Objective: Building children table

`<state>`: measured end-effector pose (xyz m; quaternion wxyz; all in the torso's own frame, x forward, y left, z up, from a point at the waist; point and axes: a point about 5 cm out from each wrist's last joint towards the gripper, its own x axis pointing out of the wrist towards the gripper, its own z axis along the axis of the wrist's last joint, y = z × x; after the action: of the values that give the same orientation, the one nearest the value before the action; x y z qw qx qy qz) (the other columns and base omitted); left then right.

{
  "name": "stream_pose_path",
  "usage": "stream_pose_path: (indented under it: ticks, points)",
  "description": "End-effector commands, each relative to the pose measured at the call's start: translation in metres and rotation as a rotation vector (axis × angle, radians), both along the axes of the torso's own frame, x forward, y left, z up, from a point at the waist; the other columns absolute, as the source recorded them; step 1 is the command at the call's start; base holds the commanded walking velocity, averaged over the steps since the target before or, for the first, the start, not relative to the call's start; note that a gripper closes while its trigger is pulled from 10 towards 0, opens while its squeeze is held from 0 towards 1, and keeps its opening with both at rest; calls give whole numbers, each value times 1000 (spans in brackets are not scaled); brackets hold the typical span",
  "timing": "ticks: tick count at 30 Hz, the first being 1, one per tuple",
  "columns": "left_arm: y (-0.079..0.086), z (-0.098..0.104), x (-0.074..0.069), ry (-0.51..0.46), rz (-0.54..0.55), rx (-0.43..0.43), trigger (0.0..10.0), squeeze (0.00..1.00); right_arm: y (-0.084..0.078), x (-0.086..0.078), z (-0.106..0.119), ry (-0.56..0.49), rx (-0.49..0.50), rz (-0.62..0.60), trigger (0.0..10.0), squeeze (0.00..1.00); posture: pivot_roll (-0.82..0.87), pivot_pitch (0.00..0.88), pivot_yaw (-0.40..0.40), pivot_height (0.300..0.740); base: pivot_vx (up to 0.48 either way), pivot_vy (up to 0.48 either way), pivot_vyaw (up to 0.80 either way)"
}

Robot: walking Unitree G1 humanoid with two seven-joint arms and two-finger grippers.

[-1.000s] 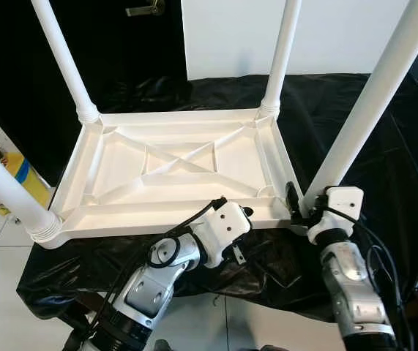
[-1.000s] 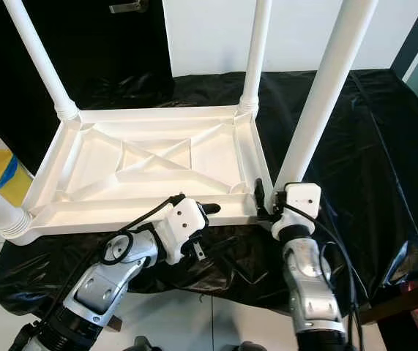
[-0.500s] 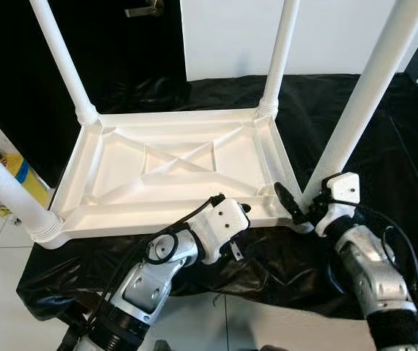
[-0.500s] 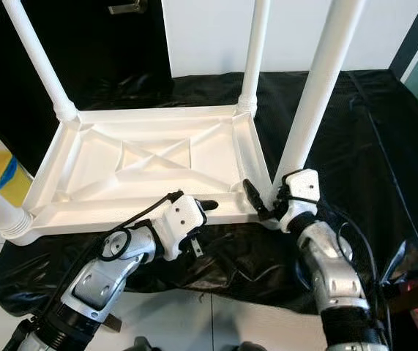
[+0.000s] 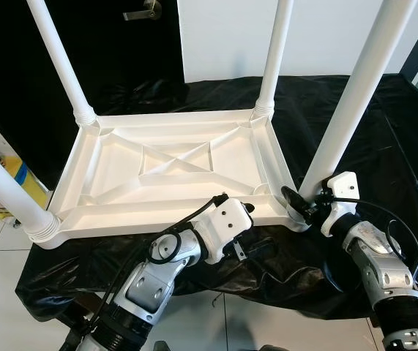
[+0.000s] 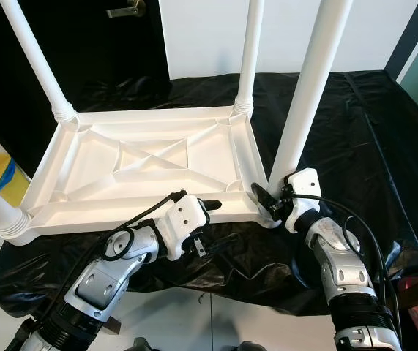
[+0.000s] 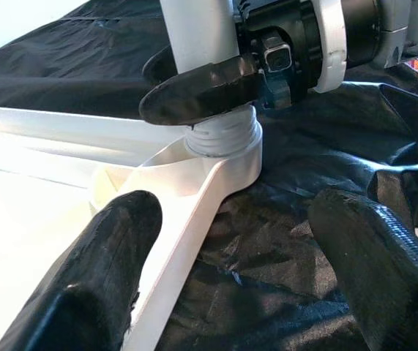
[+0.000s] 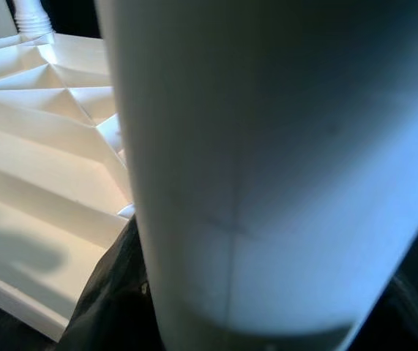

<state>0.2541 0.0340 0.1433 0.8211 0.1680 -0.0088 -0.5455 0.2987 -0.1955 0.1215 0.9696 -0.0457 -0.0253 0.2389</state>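
Observation:
A white plastic children's table point(image 5: 157, 218) lies upside down on a black sheet, its legs pointing up. The near right leg point(image 5: 349, 102) stands in its corner socket point(image 7: 222, 146). My right gripper point(image 5: 301, 200) is shut on the base of that leg, one black finger point(image 7: 198, 89) wrapped across its front. In the right wrist view the leg point(image 8: 267, 168) sits very close to the camera. My left gripper point(image 7: 245, 241) is open at the table's near rim. One of its fingers point(image 7: 113, 263) is over the inside of the tabletop and the other over the sheet.
The black sheet point(image 5: 384, 131) covers the low surface and hangs over its near edge. A yellow and blue container point(image 5: 4, 183) stands on the tiled floor at the left. A dark door with a handle point(image 5: 141, 11) and a white panel point(image 5: 223, 36) are behind.
My right forearm has swung out to the right and its wrist has turned around the base of the near right leg. The left arm has barely moved.

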Motion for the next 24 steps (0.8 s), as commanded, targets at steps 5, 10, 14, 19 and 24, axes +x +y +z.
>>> stream_pose_path:
  ticks: [5, 10, 14, 19, 24]
  points:
    - [2, -3, -2, 3, 8, -1, 10000, 0, 10, -7, -15, 53, 42, -49, 10000, 0, -5, 33, -15, 740, 0, 0, 0]
    - [4, -3, -2, 7, 19, -3, 10000, 0, 13, -10, -20, 60, 35, -176, 10000, 0, -2, 45, -13, 740, 0, 0, 0]
    - [5, -3, -3, 9, 21, 0, 10000, 0, 17, -15, -26, 79, 53, -452, 10000, 0, 3, 53, -18, 740, 0, 0, 0]
    - [6, -3, -2, 8, 26, -2, 10000, 0, 21, -18, -26, 77, 63, -532, 10000, 0, 6, 53, -20, 740, 0, 0, 0]
    - [7, -2, -3, 8, 34, -4, 10000, 0, 35, -22, -27, 76, 77, -586, 10000, 0, 13, 52, -23, 740, 0, 0, 0]
